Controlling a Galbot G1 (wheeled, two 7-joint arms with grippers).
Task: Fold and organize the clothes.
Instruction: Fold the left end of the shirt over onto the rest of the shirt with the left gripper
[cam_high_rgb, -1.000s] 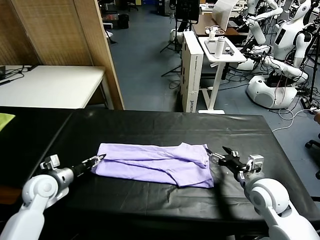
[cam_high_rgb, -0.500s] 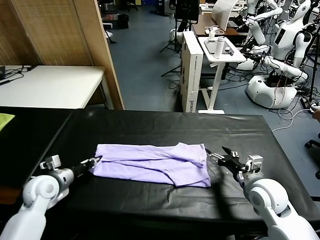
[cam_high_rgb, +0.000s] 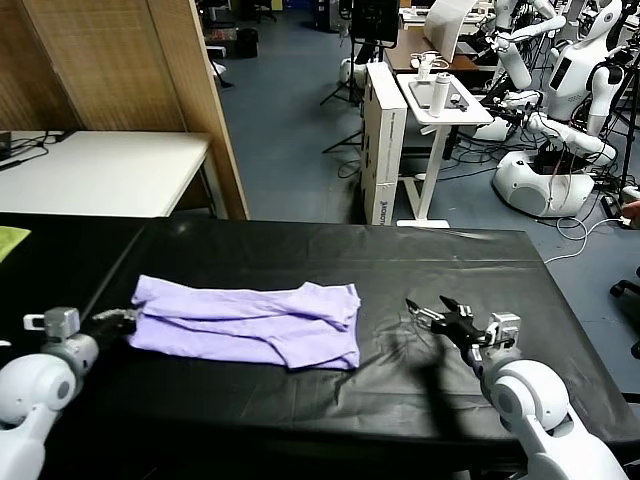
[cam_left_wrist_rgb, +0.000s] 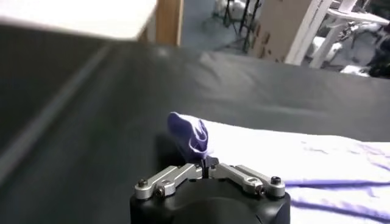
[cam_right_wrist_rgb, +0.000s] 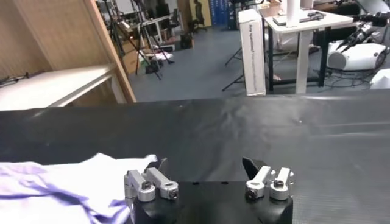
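Observation:
The clothes are a pale lavender T-shirt (cam_high_rgb: 245, 324), folded into a long wrinkled band on the black table (cam_high_rgb: 330, 255). My left gripper (cam_high_rgb: 126, 319) is shut on the shirt's left end; in the left wrist view a pinched fold of the shirt (cam_left_wrist_rgb: 190, 137) rises from the left gripper (cam_left_wrist_rgb: 204, 167). My right gripper (cam_high_rgb: 428, 312) stands open over bare table, a short way right of the shirt's right edge. The right wrist view shows the right gripper (cam_right_wrist_rgb: 207, 165) with nothing between its fingers and the shirt (cam_right_wrist_rgb: 67, 182) off to one side.
A yellow-green cloth scrap (cam_high_rgb: 10, 238) lies at the far left edge. A white table (cam_high_rgb: 100, 170) and a wooden partition (cam_high_rgb: 150, 70) stand behind. Other robots (cam_high_rgb: 560, 110) and a white stand (cam_high_rgb: 430, 110) are beyond the table's far side.
My left gripper has closed on the shirt's left end and pulled it leftward; the whole shirt slid left. The right gripper stayed open and now stands apart from the shirt.

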